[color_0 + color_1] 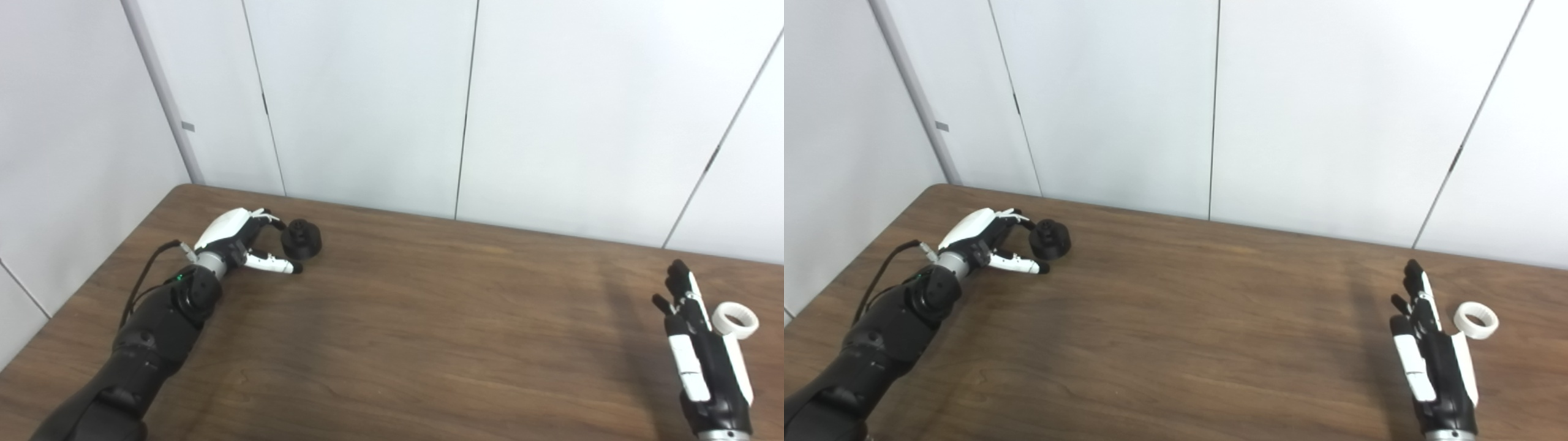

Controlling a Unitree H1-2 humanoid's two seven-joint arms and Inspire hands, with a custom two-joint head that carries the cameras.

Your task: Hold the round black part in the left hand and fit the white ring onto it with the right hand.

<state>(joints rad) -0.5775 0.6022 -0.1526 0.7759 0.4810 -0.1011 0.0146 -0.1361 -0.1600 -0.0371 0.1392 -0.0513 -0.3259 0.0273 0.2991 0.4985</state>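
The round black part [301,239] sits on the brown table at the far left. My left hand [242,239] is open just left of it, fingers curved around its near and left sides, with the fingertips close to it but not closed on it. The white ring [735,320] lies flat on the table at the right. My right hand [698,343] is open with fingers straight, just left of the ring; its back is next to the ring, and it holds nothing.
The wooden table [429,318] runs from a white panelled wall [465,104] at the back to the front edge. A black cable [144,275] loops beside my left forearm.
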